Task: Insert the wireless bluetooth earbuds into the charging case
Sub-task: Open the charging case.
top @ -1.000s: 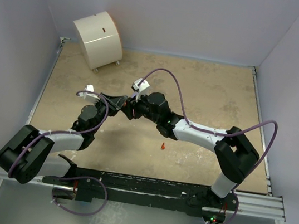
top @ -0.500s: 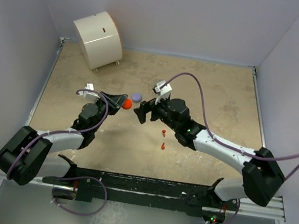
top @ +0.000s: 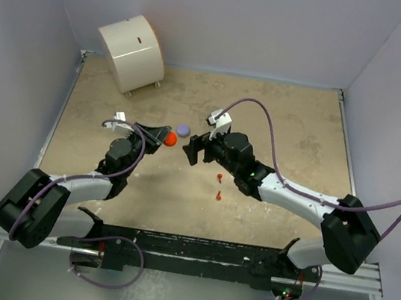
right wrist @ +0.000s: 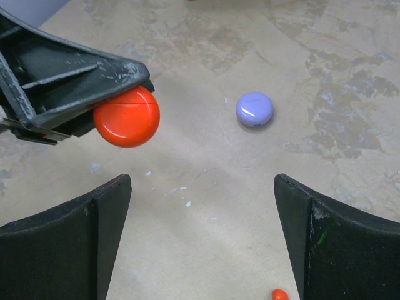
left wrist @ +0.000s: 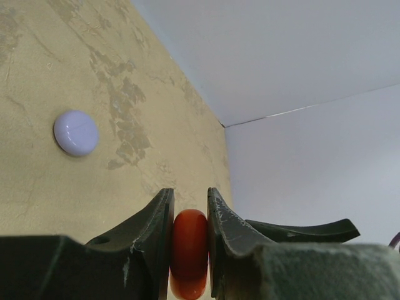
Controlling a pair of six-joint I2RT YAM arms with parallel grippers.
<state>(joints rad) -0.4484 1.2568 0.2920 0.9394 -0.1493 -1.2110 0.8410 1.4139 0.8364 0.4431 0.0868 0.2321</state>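
The red-orange round charging case [top: 171,139] hangs above the table with my left gripper [top: 167,133] shut on its flat sides [left wrist: 189,250]. In the right wrist view the case [right wrist: 127,116] shows a thin seam line. My right gripper [top: 191,149] stands wide open just right of it, facing it, nothing between its fingers [right wrist: 203,181]. Two tiny red-orange earbuds [top: 219,176] [top: 219,195] lie on the table under the right arm; one [right wrist: 279,294] shows by the right finger. A lilac round case [top: 182,129] [right wrist: 254,109] [left wrist: 75,132] rests behind.
A big cream cylinder [top: 131,51] lies on its side at the back left corner. Pale walls close the table on three sides, with a metal rail [top: 334,268] along the near edge by the arm bases.
The right gripper has drawn back to the right from the left gripper's tips and opened wide. The red-orange case stays in the left gripper, which has not moved.
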